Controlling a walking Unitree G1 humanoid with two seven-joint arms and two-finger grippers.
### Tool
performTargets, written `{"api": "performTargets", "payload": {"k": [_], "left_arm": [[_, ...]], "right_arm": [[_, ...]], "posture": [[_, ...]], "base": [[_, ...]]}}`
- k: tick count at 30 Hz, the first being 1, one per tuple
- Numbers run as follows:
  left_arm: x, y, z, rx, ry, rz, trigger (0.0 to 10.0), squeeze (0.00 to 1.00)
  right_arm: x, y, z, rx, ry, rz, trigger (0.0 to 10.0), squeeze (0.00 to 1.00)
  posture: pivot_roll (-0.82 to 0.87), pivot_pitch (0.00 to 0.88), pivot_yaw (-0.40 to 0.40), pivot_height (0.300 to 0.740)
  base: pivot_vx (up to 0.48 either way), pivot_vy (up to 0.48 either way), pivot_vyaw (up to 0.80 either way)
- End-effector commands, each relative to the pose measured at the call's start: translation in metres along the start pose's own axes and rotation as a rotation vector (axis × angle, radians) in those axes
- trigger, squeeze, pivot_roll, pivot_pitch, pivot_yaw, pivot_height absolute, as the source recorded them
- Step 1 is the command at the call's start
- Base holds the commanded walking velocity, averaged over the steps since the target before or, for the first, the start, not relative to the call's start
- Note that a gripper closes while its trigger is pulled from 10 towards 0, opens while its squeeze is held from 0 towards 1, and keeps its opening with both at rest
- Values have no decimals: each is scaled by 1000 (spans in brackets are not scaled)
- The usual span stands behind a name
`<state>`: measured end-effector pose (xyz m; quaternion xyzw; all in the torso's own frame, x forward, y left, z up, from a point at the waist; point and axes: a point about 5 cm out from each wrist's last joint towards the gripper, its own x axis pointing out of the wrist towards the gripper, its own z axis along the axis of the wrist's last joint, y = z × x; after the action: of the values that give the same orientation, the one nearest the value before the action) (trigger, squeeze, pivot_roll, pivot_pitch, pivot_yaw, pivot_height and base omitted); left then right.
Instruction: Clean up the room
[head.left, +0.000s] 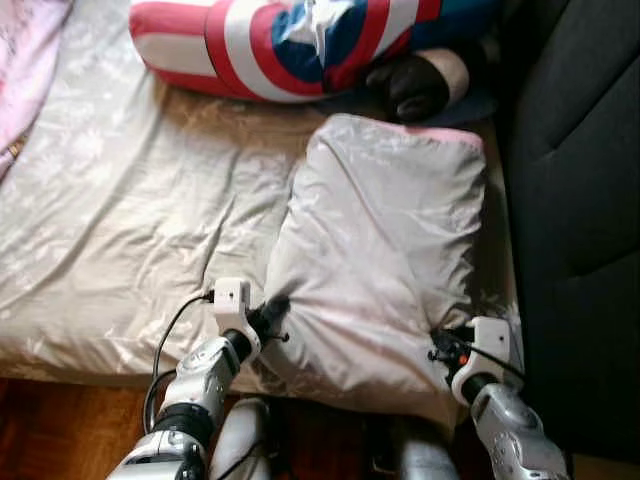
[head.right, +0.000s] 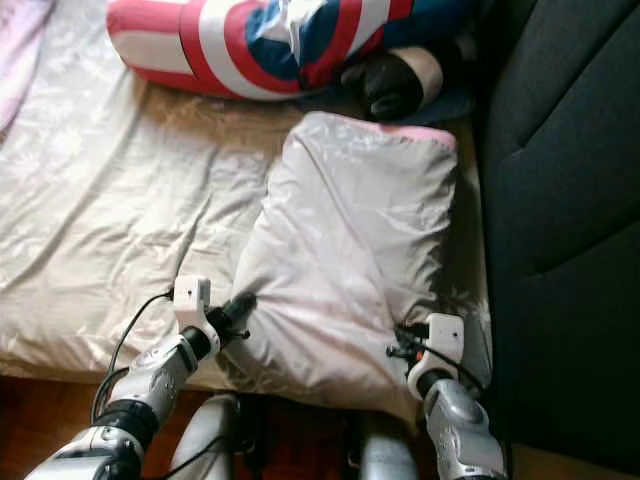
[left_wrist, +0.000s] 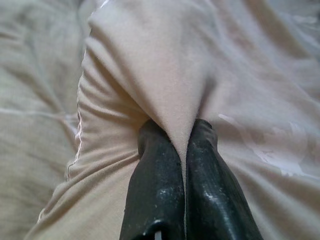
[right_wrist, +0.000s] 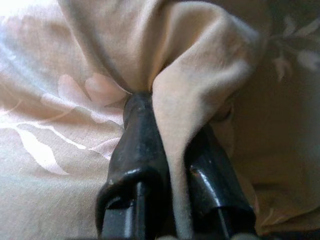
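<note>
At the near edge of the bed (head.left: 90, 230), both silver arms reach forward from below. The left gripper (head.left: 272, 312) sits at the near left corner of the pillow (head.left: 385, 250), and in the left wrist view its two black fingers (left_wrist: 155, 180) are pressed together on a ridge of the pale pillowcase fabric, which rises pinched between the jaws. The right gripper (head.left: 440, 345) is at the pillow's near right corner; in the right wrist view its fingers (right_wrist: 137, 150) have a thick fold of the same cloth gathered between them, so those jaws are also pinching the pillow. The pillow itself lies on the right part of the bed, its near end at the mattress edge and bunched where the grippers hold it, its far end showing a pink trim. It rests on a cream floral sheet (head.left: 150, 180) that covers the bed and is creased to the left. Below the mattress edge on the near left, dark wooden floor (head.left: 50, 430) shows. To the right, at the edge of the bed, stands its dark upholstered headboard (head.left: 580, 200). At the far side lies a red, white and blue striped cushion (head.left: 270, 45), with a dark plush shape (head.left: 415, 85) just beside it, near the pillow's far end. A pink cloth (head.left: 25, 50) lies at the far left corner.
</note>
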<state>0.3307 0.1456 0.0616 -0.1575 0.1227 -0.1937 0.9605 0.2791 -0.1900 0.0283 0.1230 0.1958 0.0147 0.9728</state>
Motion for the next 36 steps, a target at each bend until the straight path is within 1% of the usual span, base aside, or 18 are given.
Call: {"api": "performTargets", "payload": {"k": [1, 2, 3, 4, 6, 9, 10, 12, 13, 15, 18, 19, 23, 26, 29, 36], "left_arm": [[-3, -1, 1, -8, -9, -3, 0, 0], [-3, -1, 1, -8, -9, -3, 0, 0], [-4, -2, 3, -1, -15, -11, 3373, 0], [-6, -4, 7, 15, -26, -20, 10000, 0], [-9, -6, 9, 25, -32, -30, 10000, 0], [-11, -7, 11, 35, -33, -31, 10000, 0], [-14, -9, 13, 29, -50, -10, 10000, 0], [-16, -10, 14, 21, -56, 3, 10000, 0], [-19, -9, 11, 8, -52, 24, 10000, 0], [-20, -7, 8, 4, -44, 42, 10000, 0], [-22, -10, 4, -1, -36, 46, 10000, 0], [-22, -11, 4, -2, -36, 46, 10000, 0], [-22, -14, 7, -3, -41, 44, 10000, 0], [-22, -14, 7, -3, -42, 45, 10000, 0], [-22, -14, 9, 10, -41, 48, 10000, 0], [-23, -14, 10, 20, -47, 56, 10000, 0]], "right_arm": [[2, -2, 29, -22, -129, -25, 10000, 0], [2, -2, 29, -22, -129, -25, 10000, 0], [2, -3, 32, -26, -137, -28, 10000, 0], [3, -3, 39, -32, -162, -26, 10000, 0], [5, -3, 48, -38, -187, -28, 10000, 0], [7, -3, 54, -41, -202, -27, 10000, 0], [9, -1, 62, -75, -223, -15, 10000, 0], [10, 0, 65, -87, -234, -11, 10000, 0], [10, 1, 65, -106, -227, -23, 10000, 0], [10, 1, 65, -117, -226, -31, 10000, 0], [8, 2, 62, -58, -249, -32, 10000, 0], [7, 1, 57, -55, -240, -46, 10000, 0], [5, 0, 49, -40, -222, -64, 10000, 0], [4, -1, 47, -34, -219, -67, 10000, 0], [2, -1, 42, -23, -210, -75, 10000, 0], [1, -2, 38, -15, -206, -79, 10000, 0]], "posture": [[-41, 198, 12, 663], [-41, 198, 12, 663], [-40, 196, 13, 663], [-38, 190, 16, 663], [-41, 187, 18, 663], [-44, 179, 18, 663], [-41, 175, 18, 663], [-41, 175, 18, 663], [-42, 168, 16, 663], [-45, 166, 15, 663], [-43, 162, 13, 663], [-42, 159, 13, 671], [-42, 148, 15, 686], [-46, 143, 15, 691], [-50, 129, 16, 711], [-50, 115, 17, 736]], "base": [[0, 0, 0], [0, 0, 0], [0, 0, 0], [0, 0, 0], [0, 0, 0], [0, 0, 0], [0, 0, 0], [0, 0, 0], [0, 0, 0], [0, 0, 0], [0, 0, 0], [0, 0, 0], [0, 0, 0], [0, 0, 0], [0, 0, 0], [0, 0, 0]]}}
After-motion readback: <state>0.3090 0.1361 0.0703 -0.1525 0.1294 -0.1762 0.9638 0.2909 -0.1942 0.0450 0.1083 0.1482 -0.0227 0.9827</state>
